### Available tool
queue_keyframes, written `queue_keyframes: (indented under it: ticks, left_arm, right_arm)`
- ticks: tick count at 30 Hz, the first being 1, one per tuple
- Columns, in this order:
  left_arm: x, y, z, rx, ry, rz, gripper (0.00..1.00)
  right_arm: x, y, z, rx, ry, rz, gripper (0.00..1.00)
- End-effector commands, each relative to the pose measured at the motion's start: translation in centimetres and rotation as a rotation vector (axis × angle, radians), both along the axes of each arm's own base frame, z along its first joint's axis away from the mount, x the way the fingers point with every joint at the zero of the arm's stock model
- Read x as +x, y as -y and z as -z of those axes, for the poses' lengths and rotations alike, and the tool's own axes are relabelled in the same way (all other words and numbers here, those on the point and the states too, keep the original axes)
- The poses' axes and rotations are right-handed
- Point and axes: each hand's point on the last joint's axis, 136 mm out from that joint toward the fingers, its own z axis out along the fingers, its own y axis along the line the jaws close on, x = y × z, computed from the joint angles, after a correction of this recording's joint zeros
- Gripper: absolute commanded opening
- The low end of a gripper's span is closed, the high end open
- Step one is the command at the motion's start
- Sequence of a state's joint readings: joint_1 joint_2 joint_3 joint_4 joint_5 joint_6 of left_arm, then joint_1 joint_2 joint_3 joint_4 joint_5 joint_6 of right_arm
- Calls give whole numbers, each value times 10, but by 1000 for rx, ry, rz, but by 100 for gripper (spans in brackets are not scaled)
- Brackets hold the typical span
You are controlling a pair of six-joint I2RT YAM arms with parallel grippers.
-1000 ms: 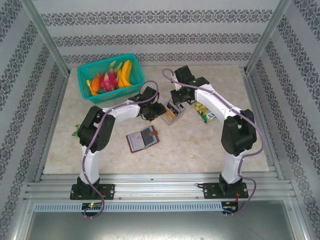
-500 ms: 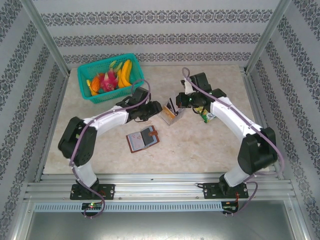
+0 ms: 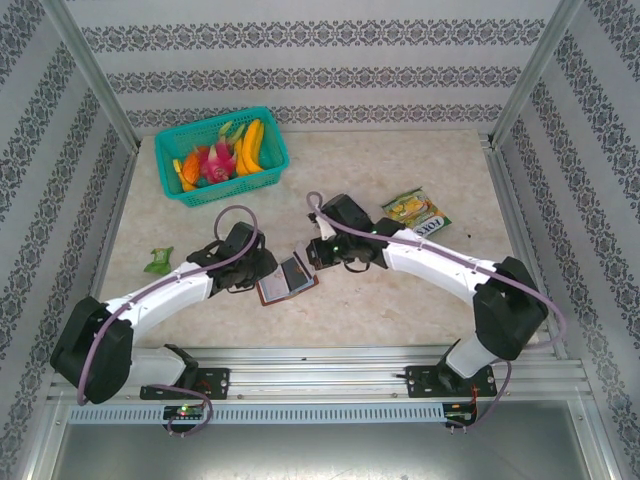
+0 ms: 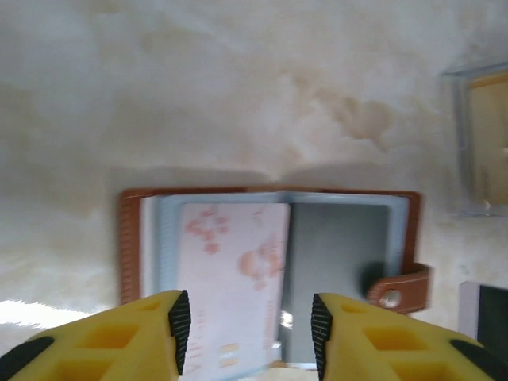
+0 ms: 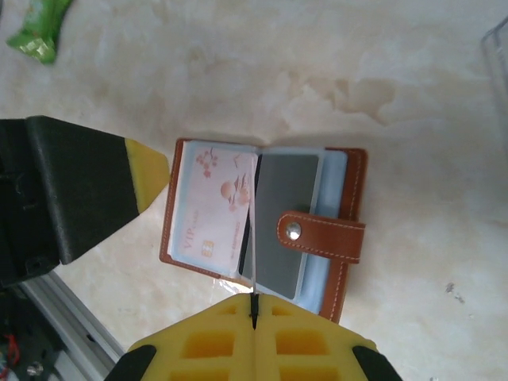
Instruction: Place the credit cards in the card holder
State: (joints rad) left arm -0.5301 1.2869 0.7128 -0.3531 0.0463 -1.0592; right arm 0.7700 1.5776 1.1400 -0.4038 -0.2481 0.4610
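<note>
The brown card holder [image 3: 290, 280] lies open on the table's near middle, its strap [image 5: 321, 234] folded over the right page. A pink-white credit card [image 5: 210, 210] sits in the left slot and a dark grey card [image 5: 290, 178] in the right. My right gripper [image 5: 254, 305] is shut on a thin whitish card [image 5: 255, 230], seen edge-on above the holder's spine. My left gripper [image 4: 250, 333] is open at the holder's [image 4: 405, 287] left edge, its pads either side of the pink-white card [image 4: 230, 270]. In the top view the left gripper [image 3: 262, 272] and right gripper [image 3: 312, 252] flank the holder.
A teal basket [image 3: 270, 150] of toy fruit stands at the back left. A green-yellow snack packet [image 3: 415, 212] lies right of centre and a small green wrapper [image 3: 158, 260] at the left. A clear plastic box [image 4: 480, 143] stands just beyond the holder.
Both arms have swung from the clear box at mid-table down to the card holder. The right gripper stays shut on its card; the left jaws have narrowed.
</note>
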Motion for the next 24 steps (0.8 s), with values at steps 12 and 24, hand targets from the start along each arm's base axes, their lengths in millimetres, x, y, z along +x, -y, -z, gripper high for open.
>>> queue_keyframes:
  ticks: [12, 24]
  left_arm:
    - [-4, 0, 25, -51, -45, -64, 36]
    - [2, 10, 35, -51, -80, -22, 35]
  right_arm:
    - [3, -26, 36, -305, 154, -1, 0]
    - [15, 2, 28, -455, 260, 83, 0]
